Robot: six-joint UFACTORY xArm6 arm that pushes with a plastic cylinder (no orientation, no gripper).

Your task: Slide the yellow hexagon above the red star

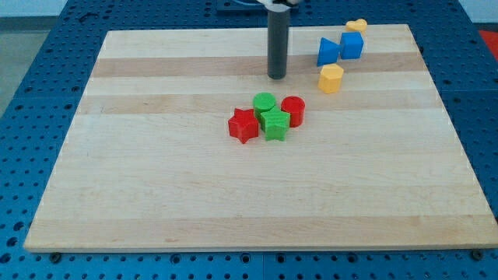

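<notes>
The yellow hexagon [331,78] sits near the view's top right on the wooden board [156,194]. The red star [243,125] lies near the middle, at the left end of a cluster. My tip [277,76] rests on the board left of the yellow hexagon, apart from it, and above the cluster.
A green cylinder [264,103], a green star [275,124] and a red cylinder [292,111] crowd right of the red star. A blue triangle [327,52], a blue cube [352,45] and another yellow block [356,26] sit above the hexagon.
</notes>
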